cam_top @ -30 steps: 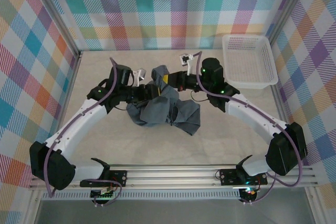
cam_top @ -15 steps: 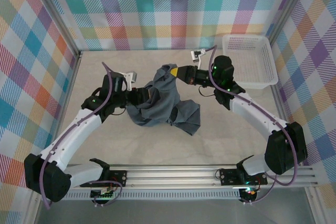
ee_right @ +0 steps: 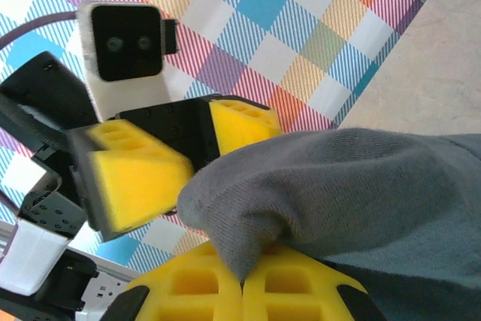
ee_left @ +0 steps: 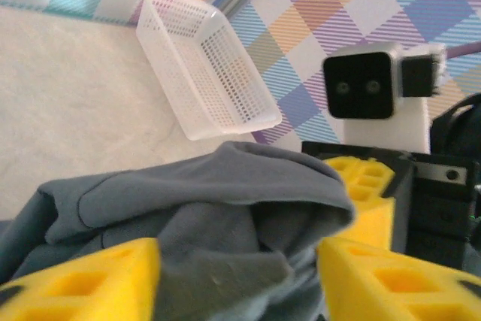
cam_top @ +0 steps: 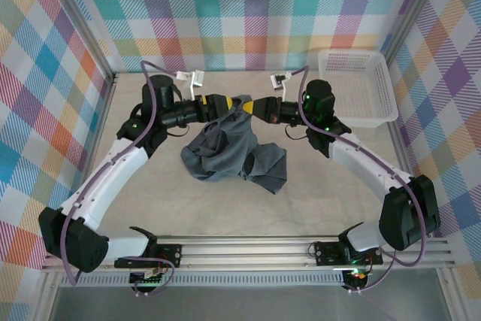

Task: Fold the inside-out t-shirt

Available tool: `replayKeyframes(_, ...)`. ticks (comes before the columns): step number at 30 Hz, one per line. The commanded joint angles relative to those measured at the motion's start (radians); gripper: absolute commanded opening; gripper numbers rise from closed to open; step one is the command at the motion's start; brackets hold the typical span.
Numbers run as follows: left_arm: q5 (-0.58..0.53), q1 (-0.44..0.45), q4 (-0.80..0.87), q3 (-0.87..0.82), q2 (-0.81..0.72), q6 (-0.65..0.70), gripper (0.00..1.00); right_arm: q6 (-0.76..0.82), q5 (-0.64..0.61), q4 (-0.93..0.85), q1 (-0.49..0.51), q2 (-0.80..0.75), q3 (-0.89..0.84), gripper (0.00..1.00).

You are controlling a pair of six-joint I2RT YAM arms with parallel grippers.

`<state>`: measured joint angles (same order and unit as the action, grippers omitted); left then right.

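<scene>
Got the t-shirt (cam_top: 225, 159) mostly heaped mid-table (cam_top: 150, 208), crumpled, nowhere near flat. Lifted by one edge behind the heap, held up by the right hand only. Clamped on that edge with the right hand (cam_top: 250, 105), closed right down with cloth bulging out over it, presumably to keep an anchor point off the table. Facing it nose to nose with the left hand (cam_top: 228, 103): about half spread, straddling the same fold just beside the right hand, not pinching as far as visible. Reads as lining up a second grip for pulling the cloth apart and spreading it. Leaving the basket (cam_top: 353, 88) alone at far right, well apart from the t-shirt.
</scene>
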<state>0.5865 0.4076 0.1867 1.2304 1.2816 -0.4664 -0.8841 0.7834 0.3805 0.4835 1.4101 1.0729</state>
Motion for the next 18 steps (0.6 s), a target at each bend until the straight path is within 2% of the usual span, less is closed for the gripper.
replayKeyframes(1,0.037,0.013,-0.081,-0.025,0.004,-0.023,0.31,0.048,-0.006,-0.028,-0.004,-0.038,0.02,0.0)
replayKeyframes(4,0.019,0.013,-0.092,-0.04,-0.012,-0.023,0.0,0.05,-0.045,-0.039,-0.006,-0.053,-0.004,0.0)
replayKeyframes(7,-0.033,0.002,-0.093,-0.052,-0.053,-0.038,0.0,0.05,-0.057,-0.053,-0.015,-0.078,-0.039,0.01)
replayKeyframes(11,-0.038,-0.016,-0.095,-0.084,-0.106,-0.064,0.0,0.074,-0.132,-0.11,-0.039,-0.162,-0.189,0.13)
replayKeyframes(13,-0.016,-0.014,-0.062,-0.114,-0.111,-0.055,0.0,0.089,-0.251,-0.139,-0.04,-0.22,-0.339,0.26)
replayKeyframes(16,-0.011,0.029,-0.003,-0.212,-0.117,-0.008,0.0,0.083,-0.339,-0.067,-0.039,-0.317,-0.563,0.33)
replayKeyframes(18,-0.048,0.083,0.015,-0.291,-0.13,0.013,0.0,0.15,-0.377,-0.176,-0.037,-0.393,-0.592,0.41)
